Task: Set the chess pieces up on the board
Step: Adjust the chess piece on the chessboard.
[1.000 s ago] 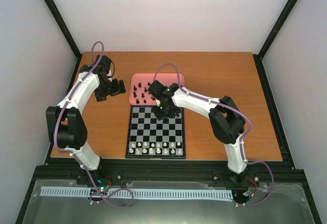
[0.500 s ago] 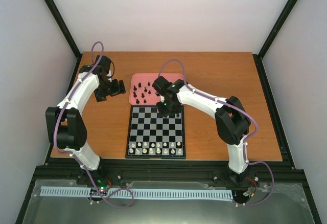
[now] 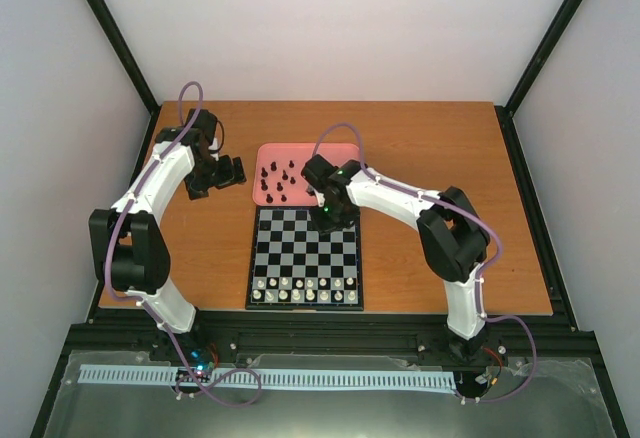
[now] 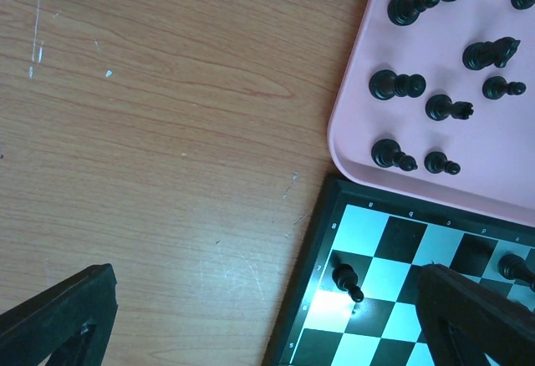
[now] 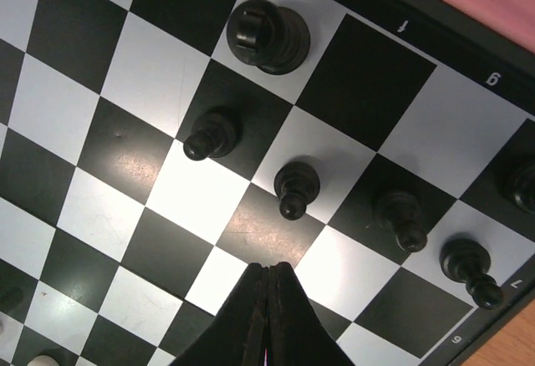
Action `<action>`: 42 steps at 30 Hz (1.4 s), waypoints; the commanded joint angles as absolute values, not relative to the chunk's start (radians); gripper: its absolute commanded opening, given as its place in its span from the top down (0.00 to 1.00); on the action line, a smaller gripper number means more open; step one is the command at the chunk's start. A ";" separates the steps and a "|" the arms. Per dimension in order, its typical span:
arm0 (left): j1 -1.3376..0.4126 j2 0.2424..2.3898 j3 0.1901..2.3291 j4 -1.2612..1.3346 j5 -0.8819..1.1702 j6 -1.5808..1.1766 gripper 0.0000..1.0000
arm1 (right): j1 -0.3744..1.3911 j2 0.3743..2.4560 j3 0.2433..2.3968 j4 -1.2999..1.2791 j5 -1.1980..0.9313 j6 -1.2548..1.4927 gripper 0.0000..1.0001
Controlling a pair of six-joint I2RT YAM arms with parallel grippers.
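Observation:
The board [image 3: 300,254] lies mid-table, with the pink tray [image 3: 268,150] touching its far edge. Several black chess pieces [image 3: 279,180] stand or lie on the tray, also seen in the left wrist view [image 4: 396,84]. My right gripper [image 3: 328,222] hangs over the board's far rows. In its wrist view it is shut and empty [image 5: 269,271], just short of a black pawn [image 5: 296,187]. More black pawns [image 5: 212,135] and a bigger black piece [image 5: 267,36] stand on the far rows. My left gripper [image 3: 238,170] is open [image 4: 267,332] over bare wood by the board's far-left corner, near a lone black pawn [image 4: 347,281].
White pieces [image 3: 305,289] fill the board's two near rows. Bare wooden table [image 3: 440,158] spreads to the right and left of the board. Black frame posts [image 3: 545,38] stand at the table's far corners.
My right wrist has shifted slightly to the right over the board's far rows, and its elbow has swung out. The left arm has not moved.

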State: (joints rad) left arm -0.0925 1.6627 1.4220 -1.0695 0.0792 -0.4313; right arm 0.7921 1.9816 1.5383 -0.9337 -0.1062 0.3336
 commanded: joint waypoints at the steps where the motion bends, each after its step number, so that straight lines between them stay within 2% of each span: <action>1: -0.094 1.651 1.433 -1.060 0.080 -0.443 0.00 | 0.792 2.004 1.536 -0.914 -0.122 0.319 0.97; 28: -0.094 1.675 1.447 -1.063 0.068 -0.440 0.00 | 0.765 2.080 1.594 -0.907 -0.099 0.316 0.97; 40: -0.094 1.672 1.447 -1.063 0.078 -0.442 0.00 | 0.770 1.953 1.586 -0.978 -0.141 0.311 0.97; 42: -0.094 1.670 1.443 -1.060 0.080 -0.443 0.00 | 0.770 1.933 1.618 -1.008 -0.131 0.311 0.93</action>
State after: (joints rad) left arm -0.0925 1.6634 1.4220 -1.0691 0.0757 -0.4313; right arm 0.7681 2.0258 1.5684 -0.9463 -0.1314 0.3191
